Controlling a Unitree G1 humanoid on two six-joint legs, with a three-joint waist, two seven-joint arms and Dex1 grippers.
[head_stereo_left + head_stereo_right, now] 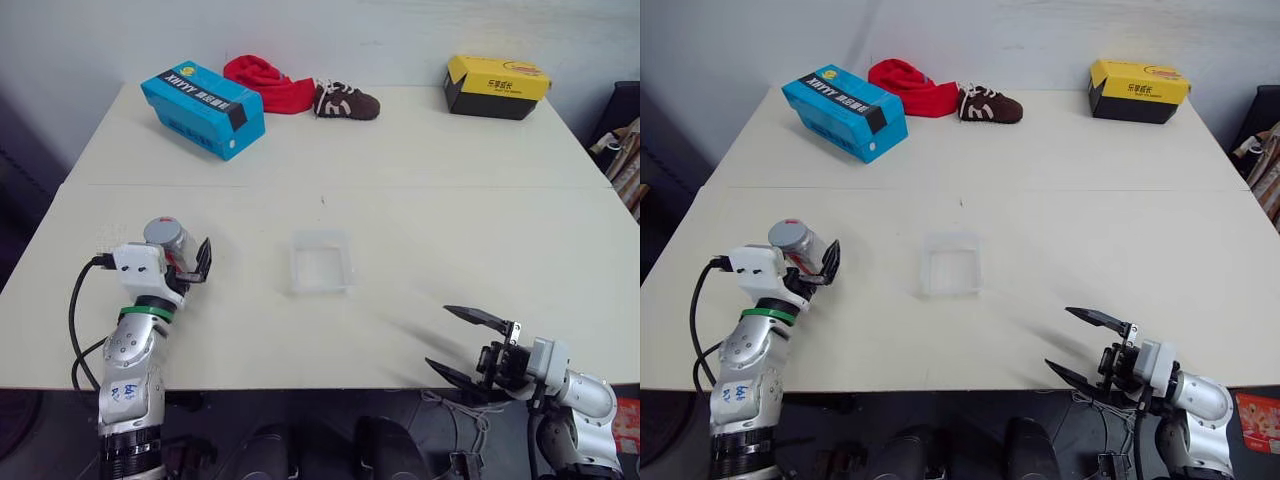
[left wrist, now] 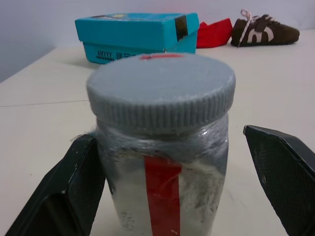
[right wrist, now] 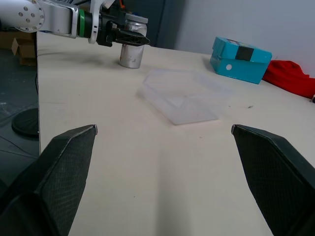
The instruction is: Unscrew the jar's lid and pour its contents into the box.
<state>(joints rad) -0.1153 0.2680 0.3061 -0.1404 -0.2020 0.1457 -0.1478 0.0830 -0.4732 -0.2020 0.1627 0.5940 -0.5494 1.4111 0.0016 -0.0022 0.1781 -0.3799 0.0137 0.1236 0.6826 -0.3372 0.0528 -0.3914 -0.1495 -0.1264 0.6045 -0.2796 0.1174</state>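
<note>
Left claw [image 1: 190,262] straddles the jar [image 2: 165,196] left of the clear box [image 1: 321,262], not clenched yet, and an off-centre squeeze could tip it; right claw [image 1: 470,343] hangs released.

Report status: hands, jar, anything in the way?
Left hand open around jar, one finger touching. Right hand open, empty. Lid still on. Box unobstructed.

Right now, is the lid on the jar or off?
On. The grey lid sits on the jar, which stands upright on the table.
</note>
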